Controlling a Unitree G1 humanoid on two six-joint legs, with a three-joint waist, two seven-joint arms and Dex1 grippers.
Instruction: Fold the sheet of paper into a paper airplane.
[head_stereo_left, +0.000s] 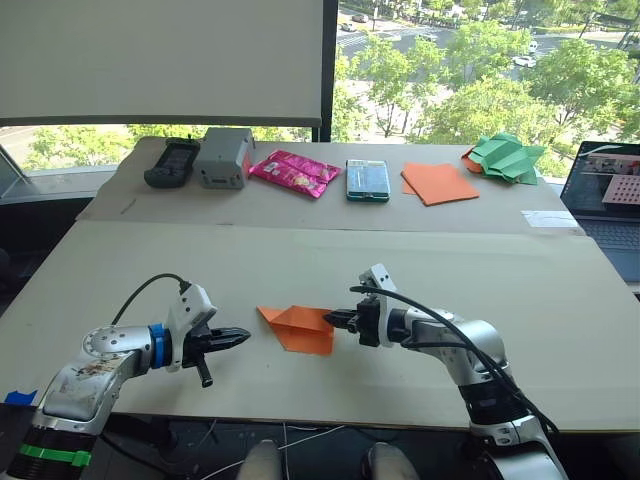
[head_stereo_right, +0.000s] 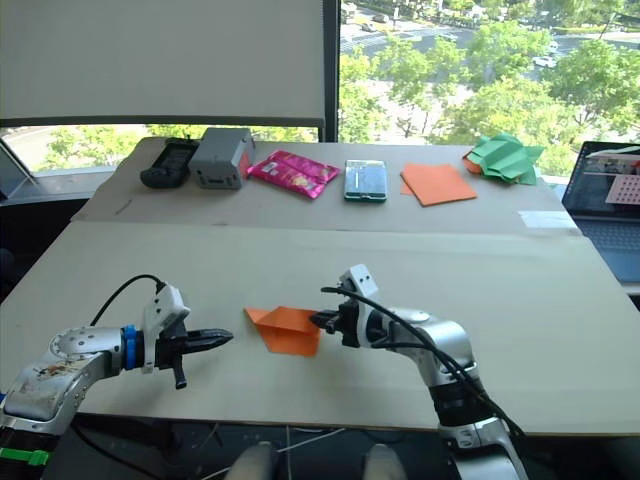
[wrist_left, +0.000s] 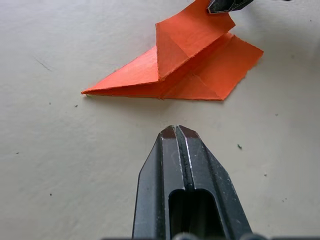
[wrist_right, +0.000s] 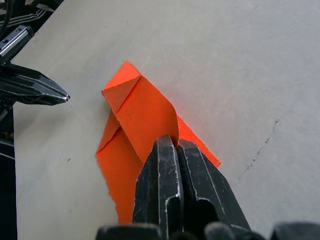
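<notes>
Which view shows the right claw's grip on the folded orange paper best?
The right wrist view: the right claw is shut on a raised flap of the sheet of paper. The left wrist view shows the whole paper with the pinch at its far edge. The eye views show the contact from above, small.

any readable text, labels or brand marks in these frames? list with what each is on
No legible text anywhere.
Pink packet: print too blurred to read.
Teal-edged device: face unreadable.
Grey box and black handheld: no markings legible.
Laptop screen: content too small.
Sheet of paper: blank.
</notes>
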